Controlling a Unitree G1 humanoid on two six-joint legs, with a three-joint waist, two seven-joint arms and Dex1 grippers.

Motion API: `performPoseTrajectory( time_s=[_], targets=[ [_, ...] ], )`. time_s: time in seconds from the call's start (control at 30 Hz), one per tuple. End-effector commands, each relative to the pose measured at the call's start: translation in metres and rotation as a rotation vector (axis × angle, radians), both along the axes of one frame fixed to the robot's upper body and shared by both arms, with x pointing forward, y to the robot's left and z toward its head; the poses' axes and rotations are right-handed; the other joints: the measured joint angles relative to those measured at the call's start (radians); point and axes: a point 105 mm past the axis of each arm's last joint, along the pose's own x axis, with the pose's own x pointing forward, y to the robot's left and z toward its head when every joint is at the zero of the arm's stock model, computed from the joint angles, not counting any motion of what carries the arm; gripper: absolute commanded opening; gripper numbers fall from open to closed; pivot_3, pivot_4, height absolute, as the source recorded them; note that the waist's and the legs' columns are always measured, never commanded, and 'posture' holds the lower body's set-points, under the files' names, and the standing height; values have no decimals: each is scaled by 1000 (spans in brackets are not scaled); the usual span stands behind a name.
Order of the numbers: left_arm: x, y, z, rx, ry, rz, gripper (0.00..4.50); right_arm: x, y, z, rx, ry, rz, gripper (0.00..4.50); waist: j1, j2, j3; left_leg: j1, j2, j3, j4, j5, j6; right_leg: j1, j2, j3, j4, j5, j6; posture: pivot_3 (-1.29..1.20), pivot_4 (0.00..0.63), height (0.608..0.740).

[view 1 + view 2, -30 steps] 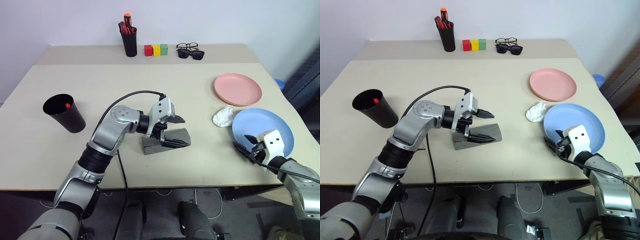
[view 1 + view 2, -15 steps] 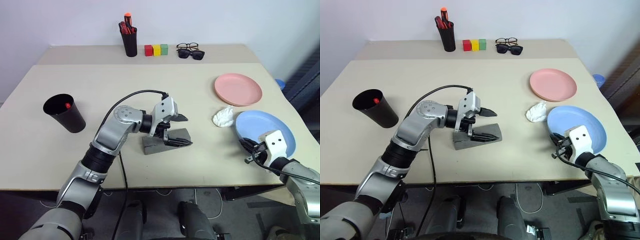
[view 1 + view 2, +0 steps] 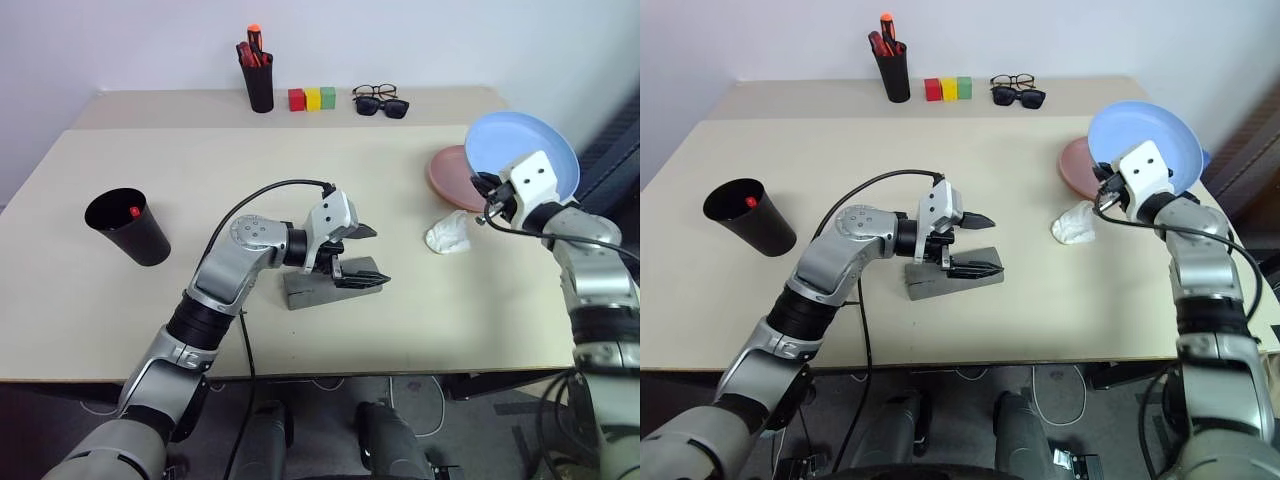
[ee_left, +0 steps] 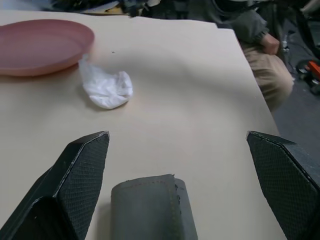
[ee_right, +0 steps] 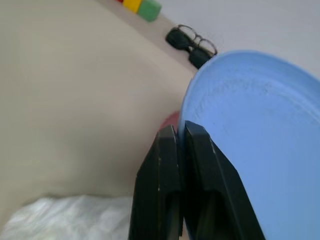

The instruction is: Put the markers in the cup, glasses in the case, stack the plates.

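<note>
— Beige table (image 3: 150, 290) against a pale wall. From the head I see the black cup (image 3: 128, 226) far left, a red marker (image 3: 134, 211) inside it; the left wrist view adds a seated person (image 4: 252, 37) past the table's edge.

— And the blue plate (image 3: 523, 150)?

— Tilted up on edge above the pink plate (image 3: 446, 172), pinched at its rim by the right gripper (image 5: 181, 145), fingers pressed together.

— The case (image 3: 327, 285)?

— Grey, lying crosswise mid-table. The left gripper (image 3: 365, 255) hangs over it, spread wide, holding nothing.
</note>
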Motion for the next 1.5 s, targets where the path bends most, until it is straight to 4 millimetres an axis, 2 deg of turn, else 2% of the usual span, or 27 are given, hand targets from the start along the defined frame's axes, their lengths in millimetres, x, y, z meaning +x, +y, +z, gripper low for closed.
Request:
performPoseTrajectory(
  time_s=[0.03, 0.13, 0.17, 0.2, 0.33, 0.47, 0.53, 0.63, 0.73, 0.83, 0.93, 1.03, 1.07, 1.13, 1.27, 1.33, 1.5],
  targets=[
    [-2, 7, 13, -42, -33, 55, 4500, 20, 1, 14, -46, -45, -43, 43, -4, 1, 0, 0, 0, 0, -1, 0, 0, 0, 0, 0, 0, 0, 0, 0, 150, 740],
    [-3, 18, 12, -42, -27, 114, 4500, 32, 7, 14, -57, -32, -87, 43, -13, 1, 0, 0, 0, -1, -2, 0, 0, -1, 0, 0, 1, 0, 0, 0, 150, 740],
    [-4, 22, 11, -42, -23, 136, 4500, 35, 10, 13, -58, -23, -98, 652, -14, 1, 0, 0, 0, -1, -2, 0, 0, -1, 0, 0, 1, 0, 0, 0, 150, 740],
    [-5, 26, 11, -42, -19, 156, 4500, 37, 13, 12, -59, -19, -108, 933, -16, 1, 0, 0, 0, -1, -2, 0, 0, -1, 0, 0, 1, 0, 0, 0, 150, 740],
    [-7, 37, 9, -37, -7, 220, 4500, 42, 16, 23, -49, -66, -148, 2823, -19, 1, 0, 0, 0, -1, -2, 0, 0, 0, 0, 0, 1, 0, 0, 0, 150, 740],
    [-8, 41, 7, -31, 1, 240, 4500, 39, 21, 37, 14, -111, -79, 2823, -24, 1, 0, 0, 0, -1, -1, 0, -1, 0, 0, 0, 2, 0, 0, 0, 150, 740],
    [-8, 40, 6, -42, 10, 243, 4500, 30, 19, 26, 129, -54, 6, 2823, -24, 1, 0, 1, 0, -1, -1, 0, -1, 0, 1, 0, 2, 0, 0, 0, 150, 740],
    [-7, 38, 4, -47, 19, 245, 4500, 17, 15, 5, 207, 19, 89, 2823, -19, 1, 0, 1, 0, -2, -1, 0, -1, 1, 1, 0, 2, 1, 3, 0, 150, 740],
    [-6, 36, 3, -51, 25, 236, 4500, -3, 13, -35, 263, 136, 137, 2823, -15, 0, 0, 1, 0, -2, -1, 0, -1, 2, 1, 0, 1, 1, 4, 0, 150, 740],
    [-4, 36, 4, -50, 23, 230, 4500, -17, 16, -59, 314, 193, 135, 2823, -18, 1, 0, 1, 0, -2, 0, 0, -1, 2, 1, 0, 1, 1, 3, 0, 150, 740],
    [-2, 37, 8, -49, 13, 227, 4500, -28, 20, -93, 344, 274, 101, 2823, -30, 1, 0, 3, 0, -1, 0, 0, -1, 2, 1, 1, 3, 0, 1, 0, 150, 740],
    [0, 39, 10, -48, 4, 234, 4500, -32, 20, -112, 349, 319, 58, 2823, -29, 1, 0, 6, 0, -1, 0, 0, -1, 3, 2, 1, 5, 0, 0, 0, 150, 740],
    [1, 41, 10, -45, 1, 239, 4500, -32, 19, -115, 353, 325, 45, 2590, -29, 1, 0, 7, 1, -1, 0, 0, -1, 4, 2, 1, 5, 0, 0, 0, 150, 740],
    [1, 43, 10, -43, 2, 246, 4500, -32, 19, -117, 372, 330, 38, 2026, -29, 0, -1, 8, 1, -1, 0, 0, -1, 5, 2, 1, 5, 0, 0, 0, 150, 740],
    [-1, 46, 7, -38, 7, 253, 4500, -29, 23, -111, 384, 306, 47, 51, -24, -1, -1, 8, 1, -1, 1, 0, -1, 6, 2, 1, 5, 0, 0, 0, 150, 740],
    [-2, 46, 7, -42, 11, 259, 4500, -26, 25, -98, 390, 252, 62, 51, -23, -1, -1, 8, 1, -1, 1, 0, -1, 7, 2, 1, 4, 0, 0, 0, 150, 740],
    [-2, 48, 8, -51, 14, 272, 4500, -11, 37, -33, 413, 45, 138, 51, -25, 1, 0, 8, 1, -1, 0, 0, -1, 5, 2, 1, 4, 0, 0, 0, 150, 740]
  ],
)
